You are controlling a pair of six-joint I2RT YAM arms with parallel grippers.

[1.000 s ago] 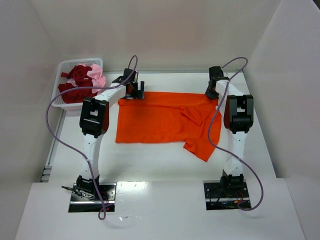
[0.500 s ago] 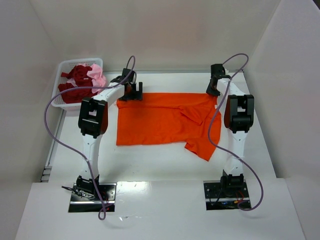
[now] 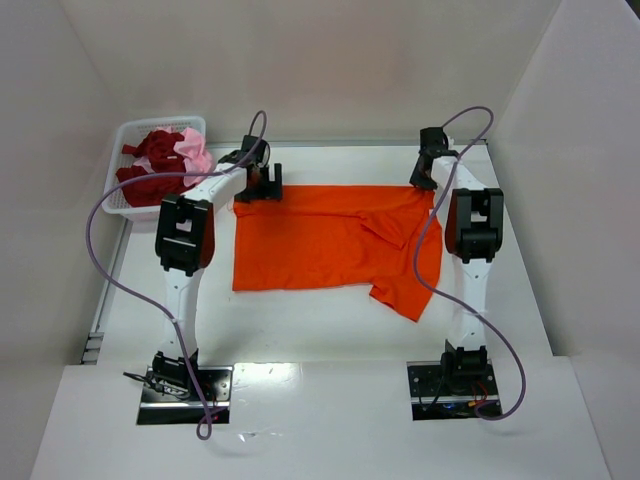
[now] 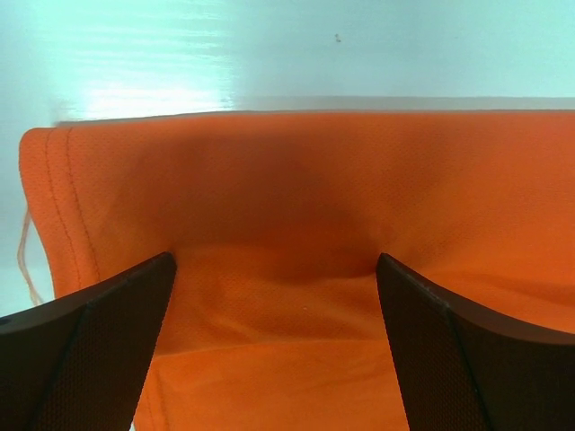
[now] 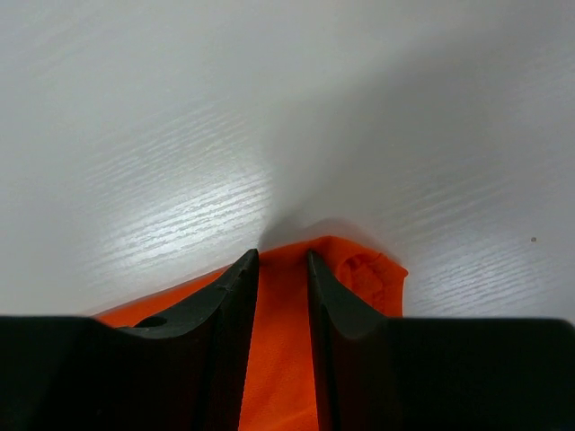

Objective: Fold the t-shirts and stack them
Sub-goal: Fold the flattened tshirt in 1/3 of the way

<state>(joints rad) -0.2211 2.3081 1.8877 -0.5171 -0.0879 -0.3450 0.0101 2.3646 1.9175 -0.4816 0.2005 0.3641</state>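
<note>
The left end effector [image 3: 262,182] has edged left, released wide above the orange t-shirt [image 3: 320,240], which lies flat on the surface [image 3: 320,325]. The right end effector [image 5: 283,258] stands narrowly parted at the shirt's far-right corner; I cannot tell whether it grips.

**A covered corner, cropped cloth, an unclear pinch**

From above, the right arm [image 3: 473,225] stands just beyond the right edge of the orange t-shirt [image 3: 320,240], and the left gripper [image 3: 264,190] hides its far-left corner. In the left wrist view the cloth runs off the right and bottom edges, and both fingers [image 4: 81,350] are cropped. The right gripper [image 5: 281,260] shows only a thin orange strip between its tips; whether it pinches cloth cannot be told. The dark red and pink shirts [image 3: 145,185] heaped in the basket [image 3: 118,150] cannot be counted.
</note>
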